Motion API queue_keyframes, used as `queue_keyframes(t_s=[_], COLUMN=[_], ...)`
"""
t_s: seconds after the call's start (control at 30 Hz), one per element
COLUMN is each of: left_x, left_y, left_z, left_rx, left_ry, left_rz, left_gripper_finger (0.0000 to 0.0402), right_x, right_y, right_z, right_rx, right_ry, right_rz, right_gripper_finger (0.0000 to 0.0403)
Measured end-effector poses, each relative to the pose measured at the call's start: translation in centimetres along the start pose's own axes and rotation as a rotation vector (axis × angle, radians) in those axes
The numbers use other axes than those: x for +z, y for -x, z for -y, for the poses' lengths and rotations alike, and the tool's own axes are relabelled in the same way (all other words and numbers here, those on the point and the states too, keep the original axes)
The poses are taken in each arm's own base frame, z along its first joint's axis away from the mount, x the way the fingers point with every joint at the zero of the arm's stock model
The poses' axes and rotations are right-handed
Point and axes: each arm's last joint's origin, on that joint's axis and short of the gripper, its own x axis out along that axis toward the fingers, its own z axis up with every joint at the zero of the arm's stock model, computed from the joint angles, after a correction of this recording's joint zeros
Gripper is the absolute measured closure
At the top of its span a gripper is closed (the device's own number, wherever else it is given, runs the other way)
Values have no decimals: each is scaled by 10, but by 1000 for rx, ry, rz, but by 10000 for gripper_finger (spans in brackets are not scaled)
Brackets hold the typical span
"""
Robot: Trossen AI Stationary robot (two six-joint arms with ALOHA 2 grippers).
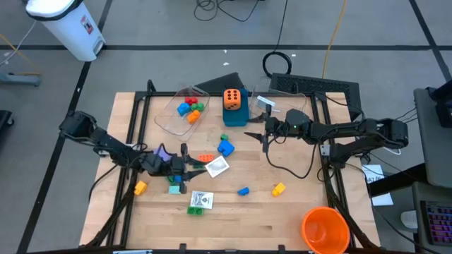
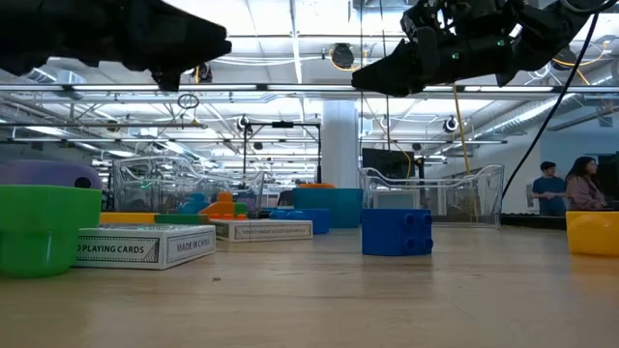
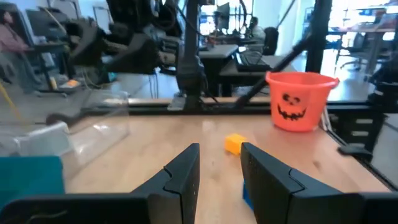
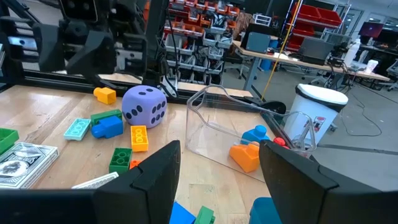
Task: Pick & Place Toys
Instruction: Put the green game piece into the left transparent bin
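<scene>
- Clear plastic tub [image 1: 180, 113] at the far left already holds a few bricks [image 1: 188, 109], so it looks like the drop-off place.
- Other toys lie loose mid-table: blue brick [image 1: 225, 147], yellow brick [image 1: 278, 189], card pack [image 1: 200, 200].
- Left gripper [image 1: 192, 167] hovers near the cards, fingers narrow and empty.
- Right gripper [image 1: 256, 135] hangs right of the blue brick, fingers part-open, empty.
</scene>
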Motion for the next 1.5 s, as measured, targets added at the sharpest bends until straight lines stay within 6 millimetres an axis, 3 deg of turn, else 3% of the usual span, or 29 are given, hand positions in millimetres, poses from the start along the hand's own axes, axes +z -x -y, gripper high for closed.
queue_keyframes(t_s=[0.2, 0.33, 0.6, 1.07, 1.23, 1.5], left_x=[5, -2, -7, -2, -8, -15], left_y=[-13, -23, -37, -48, -49, -48], left_z=[5, 4, -12, -41, -44, -42], left_rx=[1, 22, 98, 210, 124, 33], left_ry=[-66, -124, -127, -74, -32, -2], left_rz=[8, -25, -54, -43, -99, -166], left_gripper_finger=[282, 282, 282, 281, 281, 219], right_x=[2, 6, 10, 17, 17, 16], right_y=[0, 0, 0, 1, 1, 1], right_z=[0, 1, -1, 0, 0, 0], right_rx=[-4, -13, -4, -30, -29, -22], right_ry=[2, -3, -67, 107, 100, 58], right_rz=[18, 64, 97, 170, 169, 165], right_gripper_finger=[192, 191, 190, 191, 191, 190])
